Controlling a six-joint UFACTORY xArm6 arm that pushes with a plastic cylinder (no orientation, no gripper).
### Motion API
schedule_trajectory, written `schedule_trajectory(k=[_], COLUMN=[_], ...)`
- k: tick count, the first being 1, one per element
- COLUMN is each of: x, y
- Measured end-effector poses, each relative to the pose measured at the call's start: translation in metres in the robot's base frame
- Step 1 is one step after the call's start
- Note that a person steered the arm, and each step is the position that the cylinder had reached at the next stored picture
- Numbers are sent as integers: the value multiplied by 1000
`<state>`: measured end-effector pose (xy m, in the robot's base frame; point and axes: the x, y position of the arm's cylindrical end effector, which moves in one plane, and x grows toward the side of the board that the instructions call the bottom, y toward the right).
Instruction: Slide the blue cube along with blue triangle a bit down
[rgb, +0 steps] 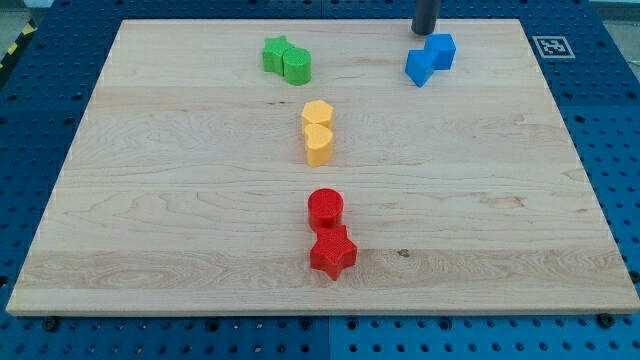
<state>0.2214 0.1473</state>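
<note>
The blue cube (440, 49) sits near the view's top right on the wooden board (150, 200). The blue triangle (420, 67) touches it on its lower left side. My tip (424, 32) is a dark rod coming in from the view's top edge. It stands just above the blue triangle and at the upper left of the blue cube, very close to both; I cannot tell whether it touches them.
A green star (274, 54) and a green cylinder (297, 66) touch at the top middle-left. Two yellow blocks (317, 131) stand together at the centre. A red cylinder (325, 208) and a red star (332, 252) are below. A marker tag (550, 46) is at the top right.
</note>
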Motion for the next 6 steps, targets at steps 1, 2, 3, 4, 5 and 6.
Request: schedule_trajectory(k=[1, 2, 3, 4, 5, 6], x=[19, 34, 46, 52, 53, 68], y=[2, 11, 19, 21, 20, 15])
